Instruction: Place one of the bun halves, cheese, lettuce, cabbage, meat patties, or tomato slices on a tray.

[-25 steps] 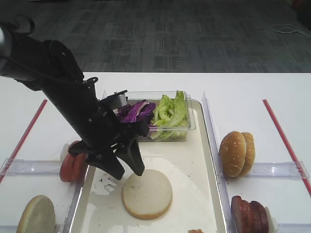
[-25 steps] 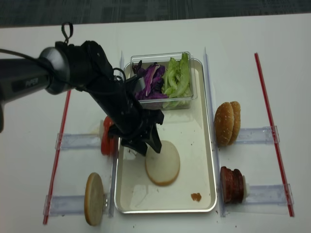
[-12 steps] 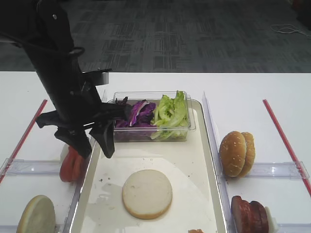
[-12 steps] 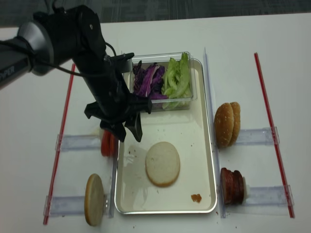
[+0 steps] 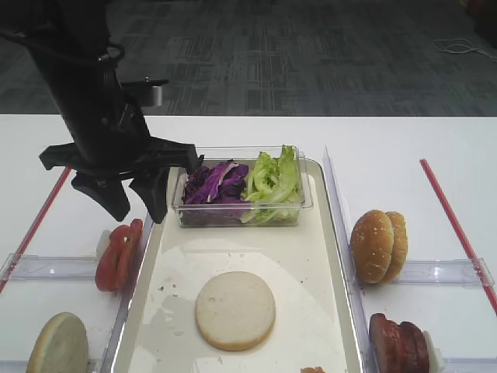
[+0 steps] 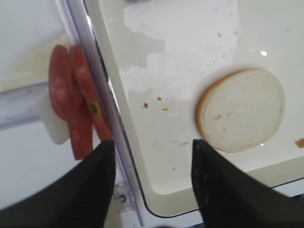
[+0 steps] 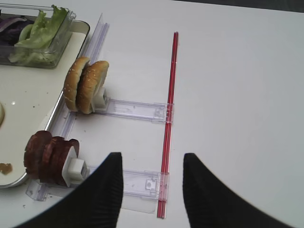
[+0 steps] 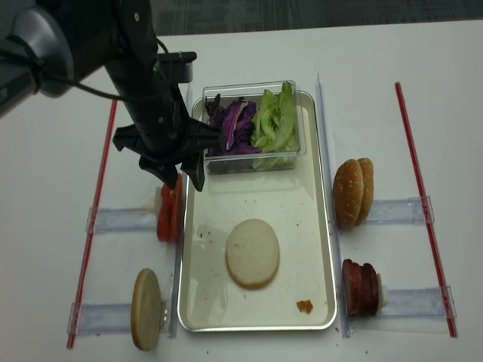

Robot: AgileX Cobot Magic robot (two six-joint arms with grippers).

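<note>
A pale cut-face bun half (image 5: 235, 309) (image 8: 252, 253) (image 6: 242, 109) lies flat on the metal tray (image 5: 311, 256) (image 8: 302, 219) (image 6: 180, 71). My left gripper (image 5: 138, 210) (image 8: 183, 181) (image 6: 152, 147) hangs open and empty over the tray's left rim, beside the tomato slices (image 5: 118, 254) (image 8: 169, 217) (image 6: 76, 114). Lettuce (image 5: 272, 183) (image 8: 275, 121) and cabbage (image 5: 213, 180) (image 8: 230, 124) fill a clear tub at the tray's far end. Meat patties (image 5: 400, 346) (image 7: 47, 156) stand right of the tray. My right gripper (image 7: 152, 161) is open above bare table. Cheese is out of view.
Sesame bun halves (image 5: 378, 245) (image 7: 85, 85) stand on edge in a clear holder right of the tray. Another bun half (image 5: 58, 346) (image 8: 146, 308) stands at the near left. Red strips (image 5: 454, 221) (image 7: 170, 95) mark both table sides.
My left gripper has lifted away from the bun half and moved back and left, to the tray's left rim. The bun half stays on the tray.
</note>
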